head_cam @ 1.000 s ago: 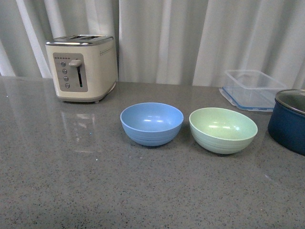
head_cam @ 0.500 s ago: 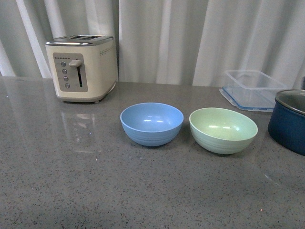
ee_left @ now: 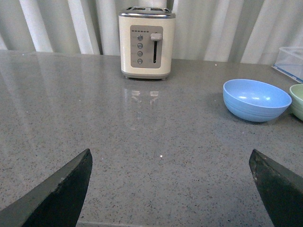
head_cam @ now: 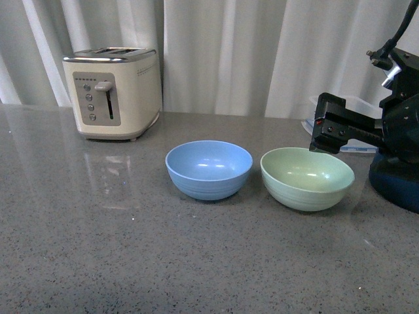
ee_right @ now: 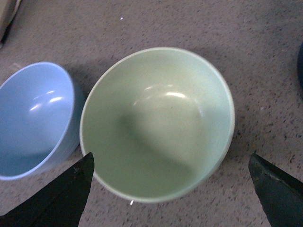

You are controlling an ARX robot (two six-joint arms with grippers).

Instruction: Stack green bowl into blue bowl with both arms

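Change since half a second ago: the right arm [head_cam: 393,124] has come into the front view from the right edge, where before only the countertop [head_cam: 98,255] and its objects showed. Both bowls sit where they were, side by side and just apart, the blue bowl [head_cam: 208,169] to the left of the green bowl [head_cam: 306,178]

Right gripper [head_cam: 327,127]: hangs over the far right rim of the green bowl, not touching it. Its wrist view looks straight down into the bowl, with the two dark fingers [ee_right: 61,198] spread wide to either side of it. Nothing held

Left gripper [ee_left: 169,156]: not seen in the front view. Its own camera shows the fingers [ee_left: 59,196] spread wide over bare countertop, gripping nothing. The blue bowl lies well ahead of it and off to one side, the green bowl's rim just showing beyond

Toaster [head_cam: 112,91] at back left. Navy pot [head_cam: 393,186] and clear container [head_cam: 361,104] partly hidden behind the right arm
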